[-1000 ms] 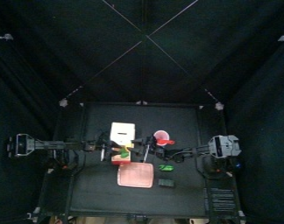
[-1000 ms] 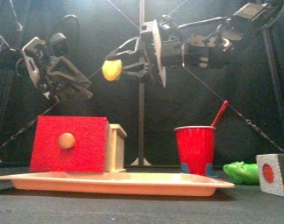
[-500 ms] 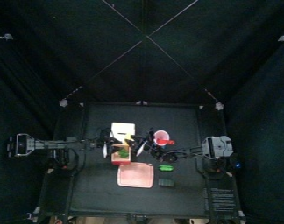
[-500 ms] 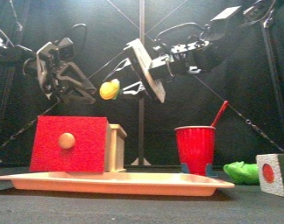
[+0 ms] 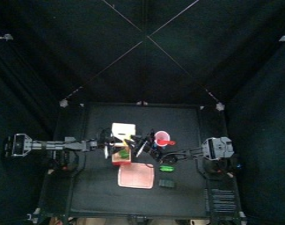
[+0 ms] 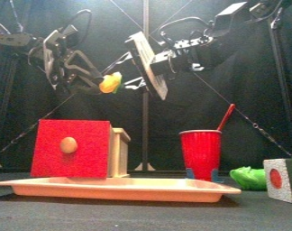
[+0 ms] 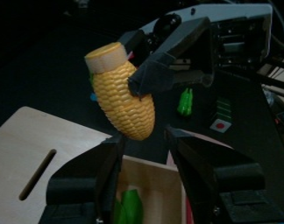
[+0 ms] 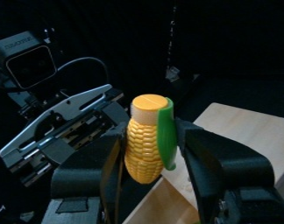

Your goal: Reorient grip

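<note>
We see a corn cob of bumpy, faintly glossy plastic between the matt black plastic fingers of the right tool. Below it lie a pale, smooth wooden box, a glossy red plastic cup and a matt pink tray.

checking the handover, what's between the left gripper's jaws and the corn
Nothing. In the left wrist view the left gripper stands open just short of the corn cob, a bare gap between, while the right gripper holds the cob.
</note>
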Tool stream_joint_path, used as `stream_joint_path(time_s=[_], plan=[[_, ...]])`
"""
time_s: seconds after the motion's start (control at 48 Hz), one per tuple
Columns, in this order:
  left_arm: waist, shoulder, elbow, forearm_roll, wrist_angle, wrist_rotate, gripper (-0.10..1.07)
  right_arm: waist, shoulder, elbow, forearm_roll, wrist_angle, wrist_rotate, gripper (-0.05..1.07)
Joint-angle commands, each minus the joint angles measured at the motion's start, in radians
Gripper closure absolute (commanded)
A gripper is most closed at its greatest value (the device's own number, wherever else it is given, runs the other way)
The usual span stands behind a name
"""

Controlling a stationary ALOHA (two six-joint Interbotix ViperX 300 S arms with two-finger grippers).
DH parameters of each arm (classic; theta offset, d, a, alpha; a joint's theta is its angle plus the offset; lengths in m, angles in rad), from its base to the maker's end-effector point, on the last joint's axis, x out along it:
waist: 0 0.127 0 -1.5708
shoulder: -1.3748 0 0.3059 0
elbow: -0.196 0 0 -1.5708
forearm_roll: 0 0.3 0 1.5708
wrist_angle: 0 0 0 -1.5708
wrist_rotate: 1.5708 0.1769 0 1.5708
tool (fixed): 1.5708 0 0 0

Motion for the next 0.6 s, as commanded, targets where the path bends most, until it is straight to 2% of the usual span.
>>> stream_joint_path(time_s=[0.0, 0.188, 0.375, 0.583], plan=[[0.006, -0.005, 0.0, -0.049, -0.011, 0.026, -0.03, 0.005, -0.023, -0.012, -0.026, -0.011, -0.002, 0.43], [-0.002, -0.031, 0.012, -0.08, -0.032, 0.044, -0.06, 0.012, -0.021, 0.008, -0.095, -0.011, 0.0, 0.43], [-0.025, -0.012, 0.009, -0.083, -0.12, 0.048, -0.06, 0.014, -0.012, -0.021, -0.098, -0.011, 0.0, 0.43], [-0.038, 0.015, -0.005, -0.083, -0.12, 0.061, -0.06, 0.011, 0.005, -0.038, -0.097, -0.011, 0.005, 0.43]])
